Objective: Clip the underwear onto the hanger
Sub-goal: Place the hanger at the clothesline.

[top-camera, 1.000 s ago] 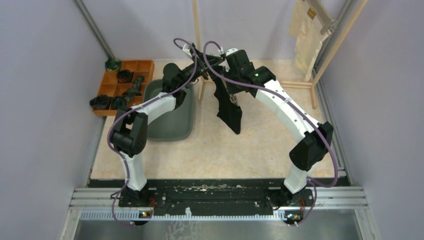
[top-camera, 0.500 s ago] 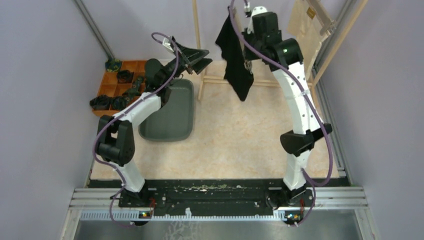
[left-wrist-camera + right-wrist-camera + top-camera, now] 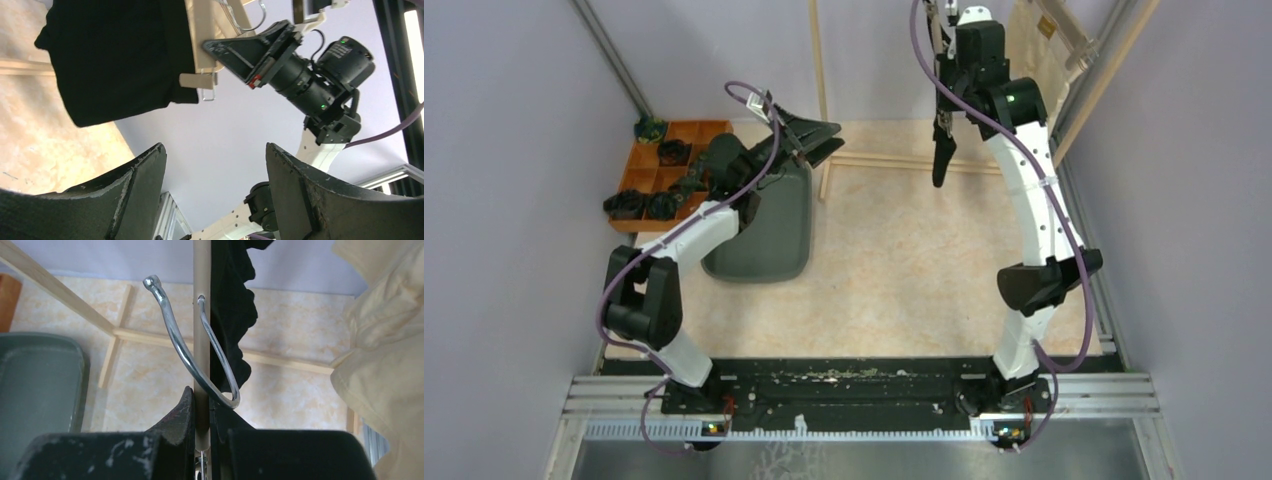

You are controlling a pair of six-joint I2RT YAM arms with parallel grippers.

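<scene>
The black underwear (image 3: 940, 160) hangs edge-on from a beige hanger (image 3: 201, 340), clipped along its bar (image 3: 202, 30). My right gripper (image 3: 943, 112) is raised high at the back and shut on the hanger bar just below its metal hook (image 3: 172, 340). In the right wrist view the fingers (image 3: 186, 410) pinch the bar. The cream underwear (image 3: 1031, 45) hangs on the wooden rack at the back right. My left gripper (image 3: 821, 140) stands open and empty to the left, facing the black underwear (image 3: 115, 60).
A grey tray (image 3: 774, 240) lies on the table under the left arm. An orange compartment box (image 3: 686, 130) with dark clips sits at the back left. The wooden rack's post (image 3: 819, 70) and base rail (image 3: 884, 160) stand between the arms.
My right arm has lifted the hanger with the black underwear up and back toward the rack, and the garment has turned edge-on. The left arm has drawn back to the left, jaws open.
</scene>
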